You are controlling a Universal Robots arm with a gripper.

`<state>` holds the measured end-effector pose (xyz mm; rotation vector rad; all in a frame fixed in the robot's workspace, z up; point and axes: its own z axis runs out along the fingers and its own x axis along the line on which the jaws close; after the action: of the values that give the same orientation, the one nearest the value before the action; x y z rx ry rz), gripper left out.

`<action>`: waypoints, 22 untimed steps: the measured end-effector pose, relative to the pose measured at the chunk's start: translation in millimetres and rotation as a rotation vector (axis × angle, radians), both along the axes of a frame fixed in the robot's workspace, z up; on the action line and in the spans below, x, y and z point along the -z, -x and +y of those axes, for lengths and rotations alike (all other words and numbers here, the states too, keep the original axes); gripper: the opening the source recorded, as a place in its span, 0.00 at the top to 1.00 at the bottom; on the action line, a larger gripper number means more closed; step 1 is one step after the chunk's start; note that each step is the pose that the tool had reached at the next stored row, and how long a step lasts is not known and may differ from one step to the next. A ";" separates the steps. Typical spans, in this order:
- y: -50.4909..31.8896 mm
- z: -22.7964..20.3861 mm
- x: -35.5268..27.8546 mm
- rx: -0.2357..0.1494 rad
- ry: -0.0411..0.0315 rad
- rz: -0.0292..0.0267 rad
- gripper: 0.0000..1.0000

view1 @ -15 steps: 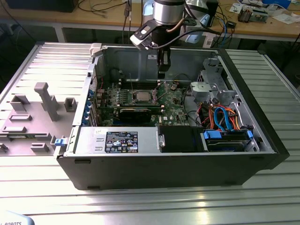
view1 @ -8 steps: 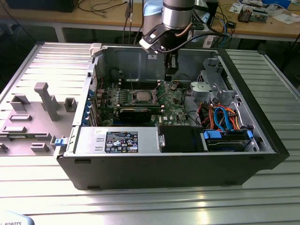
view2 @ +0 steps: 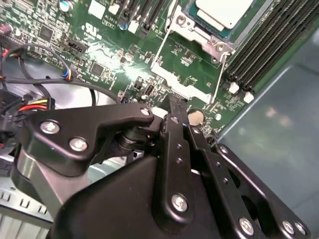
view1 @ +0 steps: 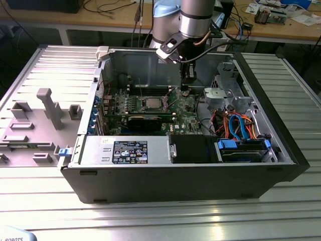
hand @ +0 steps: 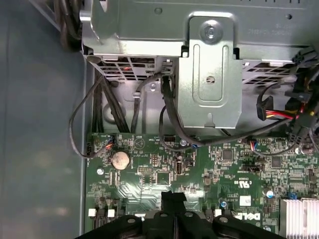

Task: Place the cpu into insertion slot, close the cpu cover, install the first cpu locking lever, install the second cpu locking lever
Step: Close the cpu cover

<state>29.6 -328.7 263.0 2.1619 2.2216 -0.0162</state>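
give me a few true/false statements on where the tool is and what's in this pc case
The tool holds the cpu. False: the cpu sits on the motherboard, clear of the tool.
A round coin cell battery sits on the motherboard. True.
The tool hangs over the blue-tabbed drive. False: it is over the motherboard.
The computer case lies open on a ribbed metal table. True.
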 end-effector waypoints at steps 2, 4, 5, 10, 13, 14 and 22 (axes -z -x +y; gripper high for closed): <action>-2.2 0.1 4.2 0.000 0.0006 -0.0001 0.89; -2.8 0.1 9.5 0.000 0.0004 -0.0001 0.89; -2.8 0.1 9.7 0.000 0.0007 0.0000 0.89; -2.8 0.1 9.8 0.000 0.0005 0.0000 0.89; -2.8 0.1 12.3 0.000 0.0005 0.0000 0.89; -2.8 0.1 14.8 0.000 0.0003 -0.0001 0.89; 6.3 0.1 16.8 0.000 -0.0041 -0.0001 0.89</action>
<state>23.3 -328.6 246.2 2.1641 2.2234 -0.0115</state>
